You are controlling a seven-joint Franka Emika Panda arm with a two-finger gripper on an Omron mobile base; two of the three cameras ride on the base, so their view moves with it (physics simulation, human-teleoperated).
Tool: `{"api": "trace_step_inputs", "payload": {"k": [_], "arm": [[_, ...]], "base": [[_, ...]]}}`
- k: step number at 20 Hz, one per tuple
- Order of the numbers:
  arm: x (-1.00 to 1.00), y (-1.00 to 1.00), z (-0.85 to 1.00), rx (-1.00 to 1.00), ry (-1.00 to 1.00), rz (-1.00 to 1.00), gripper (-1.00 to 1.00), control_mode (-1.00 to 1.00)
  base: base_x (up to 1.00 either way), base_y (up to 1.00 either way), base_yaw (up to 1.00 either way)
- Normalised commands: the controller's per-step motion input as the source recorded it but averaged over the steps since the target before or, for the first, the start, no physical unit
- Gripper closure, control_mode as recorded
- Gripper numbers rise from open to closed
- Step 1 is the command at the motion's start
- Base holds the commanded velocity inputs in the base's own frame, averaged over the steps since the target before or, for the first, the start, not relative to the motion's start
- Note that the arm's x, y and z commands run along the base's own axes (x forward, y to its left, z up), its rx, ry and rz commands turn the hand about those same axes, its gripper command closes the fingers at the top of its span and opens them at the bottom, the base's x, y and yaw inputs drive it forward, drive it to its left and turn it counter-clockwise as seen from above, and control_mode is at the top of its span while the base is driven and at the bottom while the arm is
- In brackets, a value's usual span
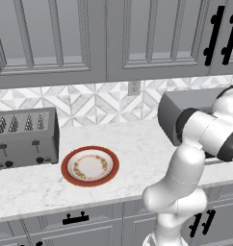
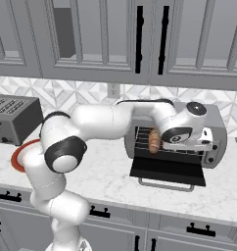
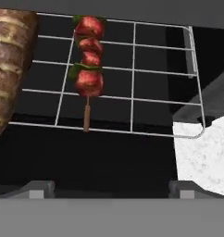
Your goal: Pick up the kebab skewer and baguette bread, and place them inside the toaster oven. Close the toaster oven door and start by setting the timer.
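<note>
The toaster oven (image 2: 216, 128) stands on the counter with its door (image 2: 167, 171) folded down flat. In the hand view the kebab skewer (image 3: 88, 69) lies on the wire rack (image 3: 132, 83), red meat chunks strung along a thin stick. The baguette bread (image 3: 9, 69) rests on the rack to its left, also visible as a brown loaf (image 2: 154, 140) inside the oven. My gripper (image 3: 111, 190) hangs just in front of the oven mouth, over the lowered door, open and holding nothing. The arm hides part of the oven (image 1: 195, 113) in the left base view.
A red-rimmed plate (image 1: 90, 166) with nothing on it sits on the marble counter (image 1: 137, 149). A slotted silver toaster (image 1: 24, 137) stands at the far left against the tiled wall. Grey cabinets hang above, and drawers run below the counter edge.
</note>
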Motion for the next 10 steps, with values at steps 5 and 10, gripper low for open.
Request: {"api": "trace_step_inputs", "payload": {"k": [5, 10], "arm": [[-0.74, -0.01, 0.02, 0.0, 0.07, -0.69, -1.0, -1.0], [-0.22, 0.15, -0.24, 0.01, 0.0, -0.7, -1.0, -1.0]], "base": [[0.0, 0.0, 0.0], [0.0, 0.0, 0.0]]}}
